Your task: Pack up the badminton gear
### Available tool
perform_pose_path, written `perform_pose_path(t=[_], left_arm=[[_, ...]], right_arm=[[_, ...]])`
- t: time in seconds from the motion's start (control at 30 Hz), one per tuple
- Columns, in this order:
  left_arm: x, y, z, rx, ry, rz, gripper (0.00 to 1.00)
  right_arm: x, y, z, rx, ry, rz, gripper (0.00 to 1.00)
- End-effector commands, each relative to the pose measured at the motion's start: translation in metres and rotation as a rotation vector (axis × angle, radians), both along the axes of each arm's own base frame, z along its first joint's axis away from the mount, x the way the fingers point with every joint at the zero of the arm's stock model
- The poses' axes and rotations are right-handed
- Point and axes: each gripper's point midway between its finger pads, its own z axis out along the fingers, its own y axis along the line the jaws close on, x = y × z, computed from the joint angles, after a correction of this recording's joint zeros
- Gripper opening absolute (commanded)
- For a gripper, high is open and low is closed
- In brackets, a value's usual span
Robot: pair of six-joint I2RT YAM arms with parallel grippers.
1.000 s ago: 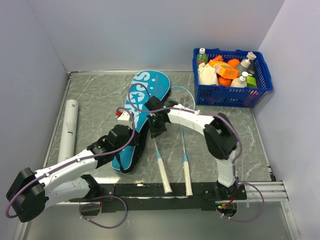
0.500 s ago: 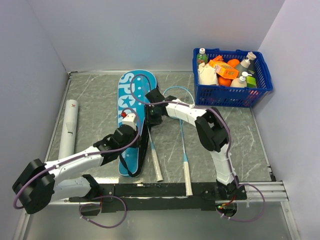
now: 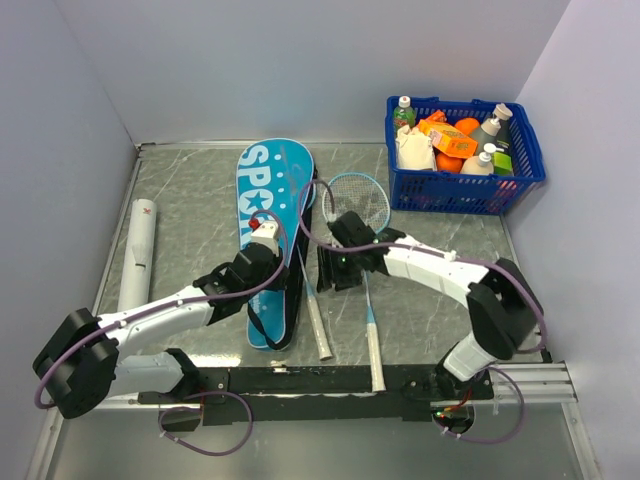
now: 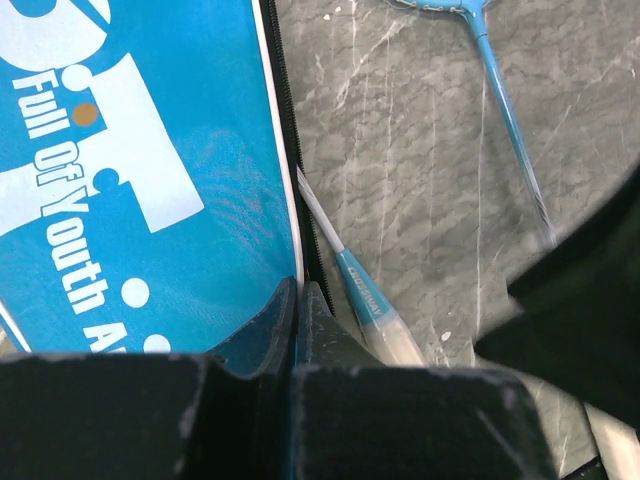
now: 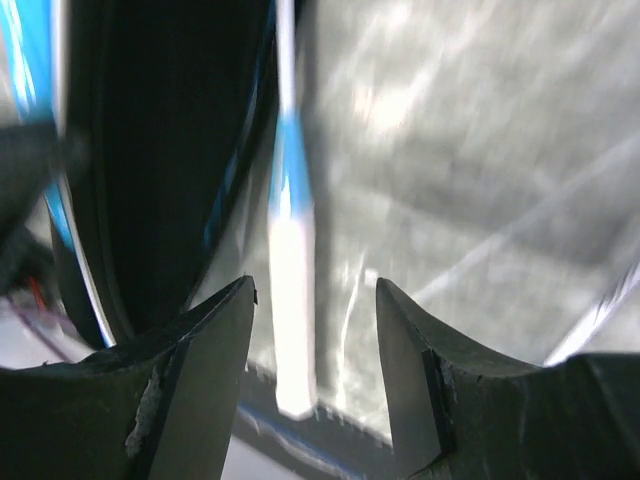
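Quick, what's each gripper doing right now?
Left gripper: shut on the blue bag edge.
Right gripper: open, holding nothing.

L gripper (image 4: 297,335) clamped on blue bag (image 4: 140,150) at its black zip edge, white "Full Of Youth" txt showing. One racket (image 4: 362,300), shaft & white grip, just beside that edge on marble table (image 4: 400,160); 2nd racket (image 4: 508,125) shaft well apart.

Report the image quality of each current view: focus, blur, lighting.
Top external view: sharp and evenly lit. Left wrist view: the blue racket-shaped fabric bag is crisp, while the dark fingers at the bottom are unlit and soft. Right wrist view: smeared, with the blue-and-white racket handle and grey marbled tabletop both blurred.
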Motion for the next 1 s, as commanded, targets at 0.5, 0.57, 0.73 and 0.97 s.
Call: perform_pose_path(t=[0.5, 0.57, 0.73, 0.97], left_arm=[[0.007, -0.01, 0.022, -0.067, -0.068, -0.009, 0.01], [0.007, -0.01, 0.023, -0.067, -0.07, -0.01, 0.01], [0.006, -0.009, 0.023, -0.065, -0.07, -0.007, 0.01], [0.005, -0.008, 0.022, -0.067, -0.066, -0.005, 0.01]], right_arm=[[-0.084, 0.024, -0.03, 0.033, 0.1, 0.094, 0.6], [-0.084, 0.023, -0.037, 0.018, 0.109, 0.088, 0.6], [-0.089, 0.023, -0.05, 0.0, 0.131, 0.088, 0.59], [-0.09, 0.022, -0.062, -0.022, 0.143, 0.08, 0.49]])
